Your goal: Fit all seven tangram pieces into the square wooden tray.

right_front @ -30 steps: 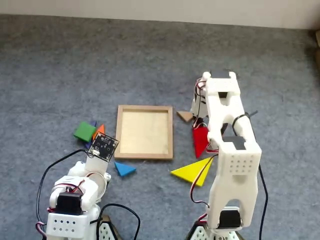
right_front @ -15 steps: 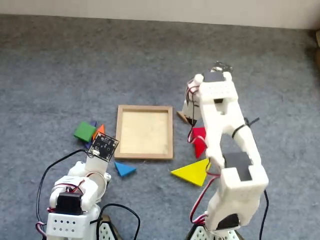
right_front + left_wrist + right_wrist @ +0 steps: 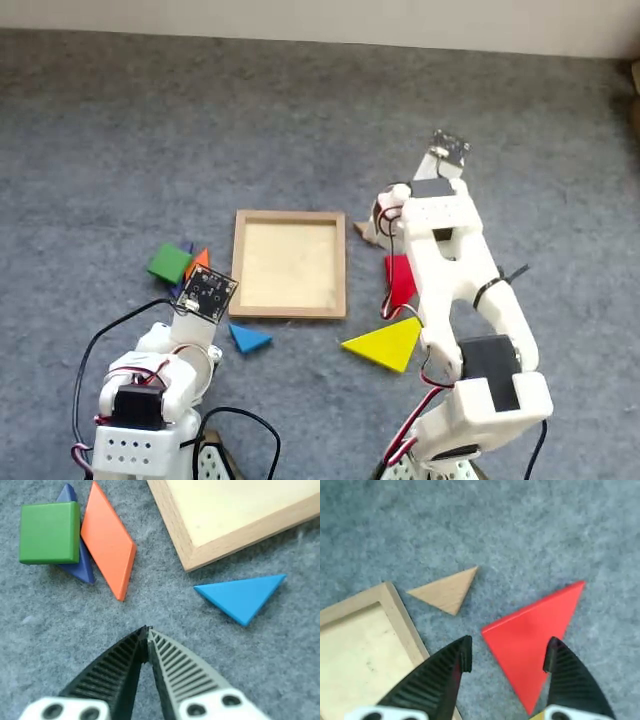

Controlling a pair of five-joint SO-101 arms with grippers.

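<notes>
Since the earlier frame the right arm has drawn back toward its base, and its wrist is now standing past the far right corner of the tray (image 3: 290,214). The left arm is keeping its place, and the pieces are lying where they were.

Nearest to the bases, the left hand (image 3: 146,630) is hanging low over the grey carpet with its fingers pressed together. Just beyond it the blue triangle (image 3: 242,597) is lying flat, near the tray's near left corner but apart from it. The yellow triangle (image 3: 388,343) is lying near the tray's near right corner, also apart.

Farther out, the tray is lying flat in the middle, and its inside is showing bare wood. To its left the orange piece (image 3: 107,542) is lying just beside the green square (image 3: 49,532), which is resting partly on a dark blue piece (image 3: 82,567).

To the right of the tray the right hand (image 3: 509,647) is hovering with its fingers spread over the red triangle (image 3: 535,635), not closed on it. Beyond it the wood triangle (image 3: 447,594) is lying just beside the tray's far right corner, not touching it.
</notes>
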